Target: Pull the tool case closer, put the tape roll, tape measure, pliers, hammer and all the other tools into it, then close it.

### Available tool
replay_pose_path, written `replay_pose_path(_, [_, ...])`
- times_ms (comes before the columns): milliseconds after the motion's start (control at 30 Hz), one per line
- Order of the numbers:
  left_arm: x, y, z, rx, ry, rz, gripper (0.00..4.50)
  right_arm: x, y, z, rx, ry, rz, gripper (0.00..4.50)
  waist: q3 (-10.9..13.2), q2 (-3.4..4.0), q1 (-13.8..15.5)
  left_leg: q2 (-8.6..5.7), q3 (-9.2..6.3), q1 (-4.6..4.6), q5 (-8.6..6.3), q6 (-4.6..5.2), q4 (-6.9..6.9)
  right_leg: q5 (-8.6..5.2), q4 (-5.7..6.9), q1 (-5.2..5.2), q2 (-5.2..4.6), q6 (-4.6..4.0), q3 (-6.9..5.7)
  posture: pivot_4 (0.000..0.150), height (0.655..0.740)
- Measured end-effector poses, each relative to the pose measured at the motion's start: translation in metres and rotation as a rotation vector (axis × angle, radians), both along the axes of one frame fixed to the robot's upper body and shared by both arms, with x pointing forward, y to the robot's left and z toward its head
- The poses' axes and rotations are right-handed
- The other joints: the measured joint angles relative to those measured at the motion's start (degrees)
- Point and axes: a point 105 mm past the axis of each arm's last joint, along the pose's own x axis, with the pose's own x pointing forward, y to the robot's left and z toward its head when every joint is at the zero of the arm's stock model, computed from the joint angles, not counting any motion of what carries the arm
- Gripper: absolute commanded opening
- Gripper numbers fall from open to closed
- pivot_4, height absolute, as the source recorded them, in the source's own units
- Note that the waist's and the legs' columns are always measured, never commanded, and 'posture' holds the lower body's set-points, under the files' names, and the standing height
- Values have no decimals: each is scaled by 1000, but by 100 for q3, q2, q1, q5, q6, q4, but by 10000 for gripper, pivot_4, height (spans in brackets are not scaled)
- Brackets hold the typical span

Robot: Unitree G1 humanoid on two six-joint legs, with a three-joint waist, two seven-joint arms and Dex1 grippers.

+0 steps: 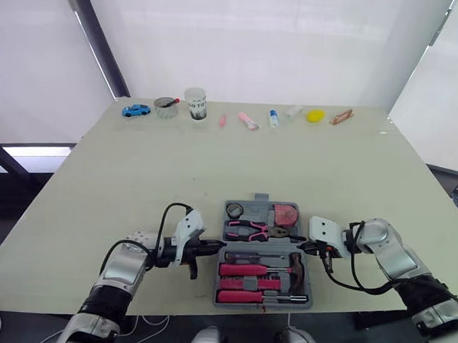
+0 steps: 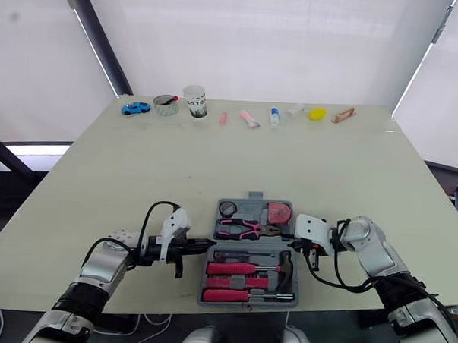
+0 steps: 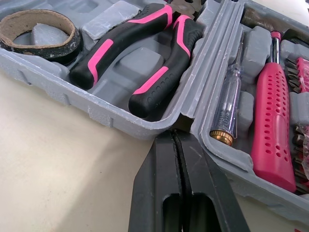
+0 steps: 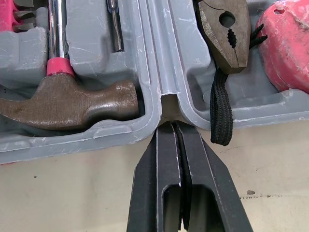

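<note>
The grey tool case lies open and flat near the table's front edge. Its far half holds the tape roll, the pink-handled pliers and the pink tape measure. Its near half holds the hammer, a pink screwdriver and a clear tester screwdriver. My left gripper is shut, its tips at the case's left hinge notch. My right gripper is shut too, its tips at the right hinge notch.
Along the table's far edge stand a blue toy car, a small tin, a paper cup, pink items, a small bottle, a yellow object and a brown piece. Bare tabletop lies between.
</note>
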Motion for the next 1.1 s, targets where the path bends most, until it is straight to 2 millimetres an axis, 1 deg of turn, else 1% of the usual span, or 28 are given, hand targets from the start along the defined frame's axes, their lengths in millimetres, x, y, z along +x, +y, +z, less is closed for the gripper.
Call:
replay_pose_path(533, [-5, 0, -1, 3, 9, 0, 423, -1, 0, -1, -1, 4, 2, 0, -15, 10, -1, 0, 0, 2, 0, 0, -1, 0, 0, 1, 0, 0, 2, 1500, 7400])
replay_pose_path(1100, [-6, 1, -1, 11, 13, 11, 423, -1, 1, -1, 1, 8, 7, 0, -16, 10, -9, 0, 0, 5, 0, 0, -2, 0, 3, 1, 3, -1, 2, 1500, 7400])
